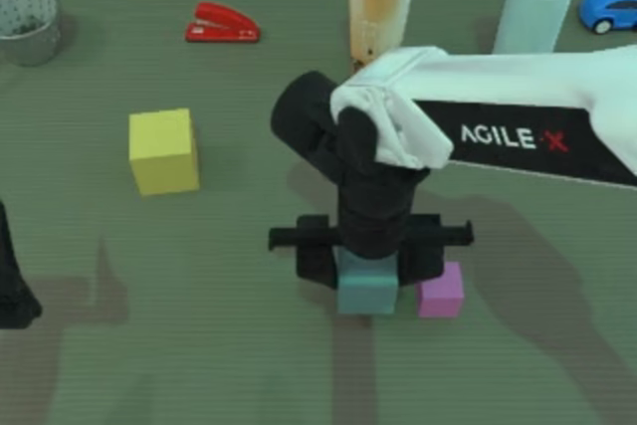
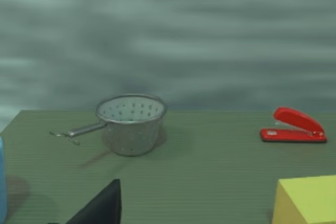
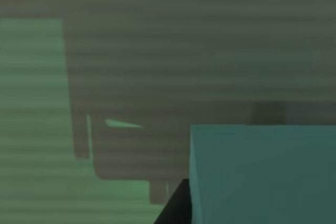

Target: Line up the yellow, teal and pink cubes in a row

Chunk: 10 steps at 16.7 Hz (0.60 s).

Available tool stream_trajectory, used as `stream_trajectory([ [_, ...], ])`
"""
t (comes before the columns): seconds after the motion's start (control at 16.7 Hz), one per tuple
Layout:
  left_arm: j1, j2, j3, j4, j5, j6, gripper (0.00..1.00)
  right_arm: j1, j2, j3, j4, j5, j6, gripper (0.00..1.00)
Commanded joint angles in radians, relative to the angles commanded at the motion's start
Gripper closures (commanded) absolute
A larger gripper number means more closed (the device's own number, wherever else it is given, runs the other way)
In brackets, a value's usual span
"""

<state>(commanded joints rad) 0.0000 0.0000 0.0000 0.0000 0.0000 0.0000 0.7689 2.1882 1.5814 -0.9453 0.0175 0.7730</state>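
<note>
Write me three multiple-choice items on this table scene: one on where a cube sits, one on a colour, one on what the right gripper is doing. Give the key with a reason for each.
1. Where is the pink cube?
A. Beside the teal cube
B. On top of the yellow cube
C. Inside the colander

2. What colour is the stapler?
A. Blue
B. Red
C. White

3. What is the right gripper doing?
A. Parked at the table's edge
B. Over the yellow cube
C. Down over the teal cube, fingers either side

Key:
1. A: the top view shows pink just right of teal.
2. B: it shows red in the top and left wrist views.
3. C: the top view shows it straddling teal; the left gripper waits at the left edge.
</note>
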Motion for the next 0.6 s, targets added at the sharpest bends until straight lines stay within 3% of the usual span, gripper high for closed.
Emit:
stream_trajectory([
  [0.06, 0.000, 0.000, 0.000, 0.000, 0.000, 0.000, 0.00, 0.000, 0.000, 0.000, 0.000, 0.000, 0.000, 1.00],
  [0.6, 0.000, 0.000, 0.000, 0.000, 0.000, 0.000, 0.00, 0.000, 0.000, 0.000, 0.000, 0.000, 0.000, 0.32],
])
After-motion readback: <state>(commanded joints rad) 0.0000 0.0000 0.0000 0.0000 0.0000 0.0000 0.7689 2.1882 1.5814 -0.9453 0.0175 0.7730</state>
